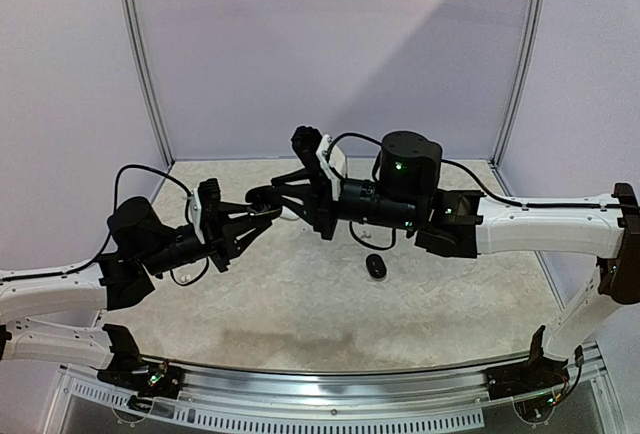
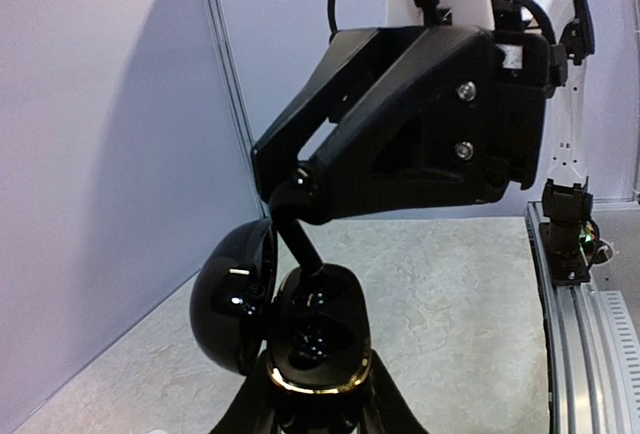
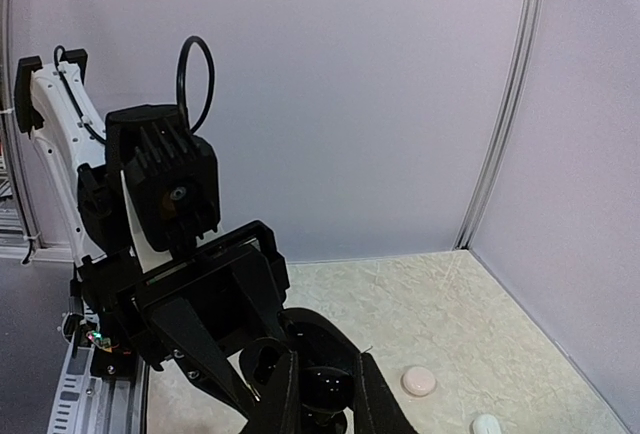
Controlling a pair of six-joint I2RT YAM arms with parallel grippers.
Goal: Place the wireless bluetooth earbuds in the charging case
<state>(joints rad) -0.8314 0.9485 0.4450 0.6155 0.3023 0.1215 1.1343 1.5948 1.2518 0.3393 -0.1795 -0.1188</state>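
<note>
The left gripper (image 2: 320, 404) has the charging case (image 2: 318, 339) clamped tight by its lower half and holds it up in the air, well above the desk (image 1: 300, 304). The open mouth is turned toward the other arm. My guess is it serves as a steady holder, so the second arm can work straight into the wells instead of chasing a case that slides about.

The lid (image 2: 232, 299) hangs swung back on its hinge to one side, out of the way. The right gripper (image 3: 325, 399) has its tip right at the case's opening, fingers drawn close with only a narrow gap. Whether a black earbud is pinched there I cannot tell, since it is all black on black.

Inside the case the well looks dark and glossy, with a few small bright dots showing deep in it. I cannot say whether an earbud is seated in there.

Down on the desk lies a black oval piece (image 1: 376, 266), and toward the far corner two white pieces (image 3: 419, 382) (image 3: 485, 422) sit near each other — too small to tell case from earbud.
</note>
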